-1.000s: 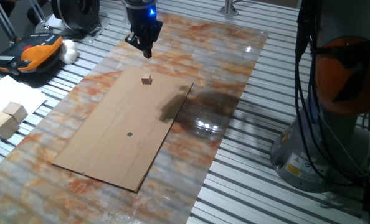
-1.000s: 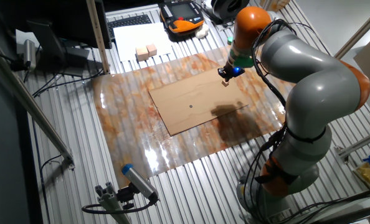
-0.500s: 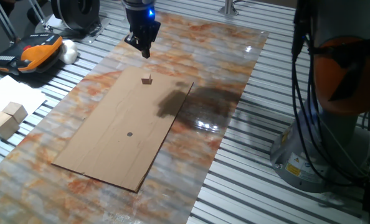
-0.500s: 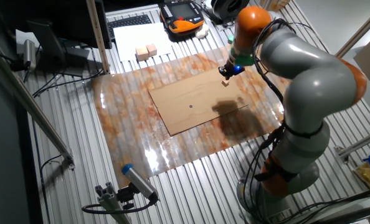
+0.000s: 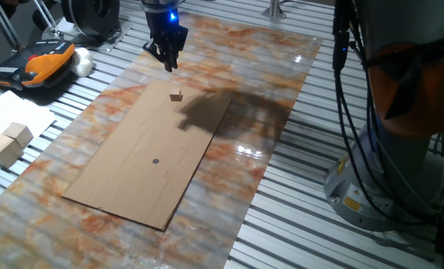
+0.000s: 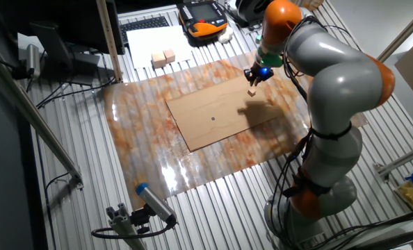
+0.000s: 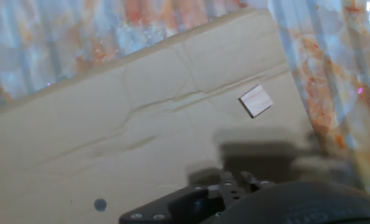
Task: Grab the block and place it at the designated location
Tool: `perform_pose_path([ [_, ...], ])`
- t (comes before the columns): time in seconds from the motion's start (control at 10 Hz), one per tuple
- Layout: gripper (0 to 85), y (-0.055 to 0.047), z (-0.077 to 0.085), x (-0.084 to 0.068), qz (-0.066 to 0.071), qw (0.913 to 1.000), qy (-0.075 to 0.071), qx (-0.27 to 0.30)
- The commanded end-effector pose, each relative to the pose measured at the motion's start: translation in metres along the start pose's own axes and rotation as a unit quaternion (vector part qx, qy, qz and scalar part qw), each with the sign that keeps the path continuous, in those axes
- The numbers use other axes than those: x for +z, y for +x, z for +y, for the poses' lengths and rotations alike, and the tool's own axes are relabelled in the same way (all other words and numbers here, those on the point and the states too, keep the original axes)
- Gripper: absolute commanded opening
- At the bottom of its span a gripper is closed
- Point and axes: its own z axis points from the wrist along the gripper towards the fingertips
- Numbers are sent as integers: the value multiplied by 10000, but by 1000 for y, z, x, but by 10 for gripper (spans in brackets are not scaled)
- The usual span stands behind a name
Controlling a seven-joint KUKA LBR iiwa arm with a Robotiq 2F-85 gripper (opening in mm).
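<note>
The block [image 5: 176, 96] is seen resting on the brown cardboard sheet [image 5: 132, 179], near the sheet's far end in one fixed view, with nothing touching it. The gripper [image 5: 167, 58] is held above the cardboard near that end, clear of the block; whether the fingers are spread or closed cannot be told, and nothing is seen between them. In the other fixed view the block [image 6: 252, 92] is found just below the gripper [image 6: 255, 78]. In the hand view the block [image 7: 255, 101] lies near the cardboard's edge, while the designated location [image 7: 99, 204] is marked well apart from it. The dot [image 5: 155, 161] is drawn near the middle of the sheet. Two pale wooden blocks [image 5: 7, 142] are set off the marbled surface.
</note>
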Motion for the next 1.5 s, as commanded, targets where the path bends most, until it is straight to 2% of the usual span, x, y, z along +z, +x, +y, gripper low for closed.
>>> perform_pose_path([
  [0.0,510,-3,-3,5,-6,10000,-1,14],
  [0.1,510,-10,-9,15,-138,9999,-31,8],
  [0.2,510,-16,-12,23,-191,9998,-23,-32],
  [0.6,510,-38,-17,54,-324,9994,-1,-121],
  [0.8,510,-47,-22,75,-394,9991,-79,-165],
  [1.1,510,-52,-28,91,-457,9986,-104,-261],
  [1.2,510,-53,-27,95,-489,9982,-15,-358],
  [1.4,510,-53,-36,107,-581,9976,-42,-378],
])
